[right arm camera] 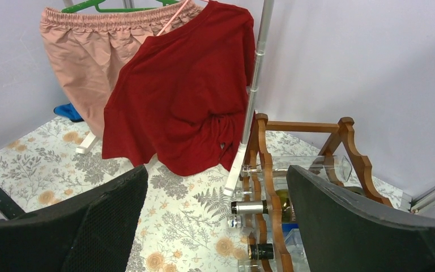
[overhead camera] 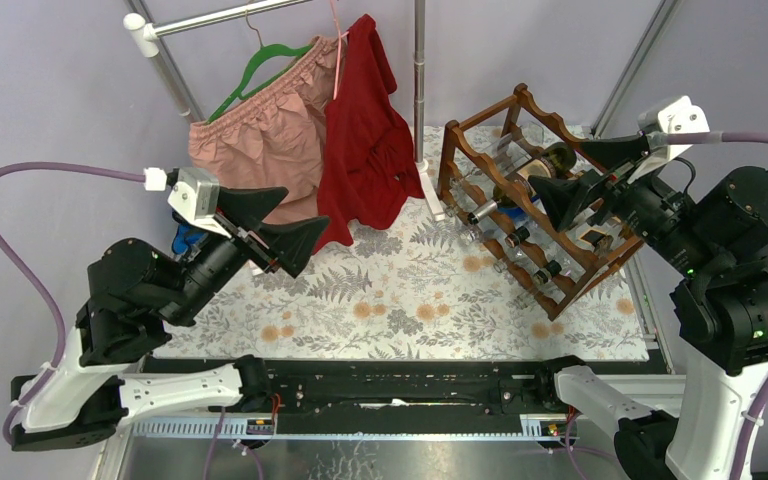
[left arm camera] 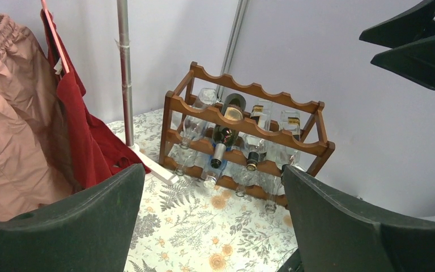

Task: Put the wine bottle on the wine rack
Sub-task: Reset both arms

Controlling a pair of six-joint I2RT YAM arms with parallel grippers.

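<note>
On the table's far right, your wine rack (left arm camera: 272,136) runs diagonally. Its wine bottle (left arm camera: 232,109) lies neck toward the left arm. Your left gripper (overhead camera: 306,208) and right gripper (overhead camera: 558,166) gape, empty.

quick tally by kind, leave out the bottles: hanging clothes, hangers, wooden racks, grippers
hanging clothes: 2 (pink gathered shorts, dark red t-shirt)
hangers: 2 (green plastic hanger, thin pink hanger)
wooden racks: 1 (reddish-brown scalloped wooden wine rack)
grippers: 2 (left gripper, right gripper, both open)
total: 7

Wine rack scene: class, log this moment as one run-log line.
wine rack: bottles lying in it | left gripper: open, empty | right gripper: open, empty, near rack
</note>
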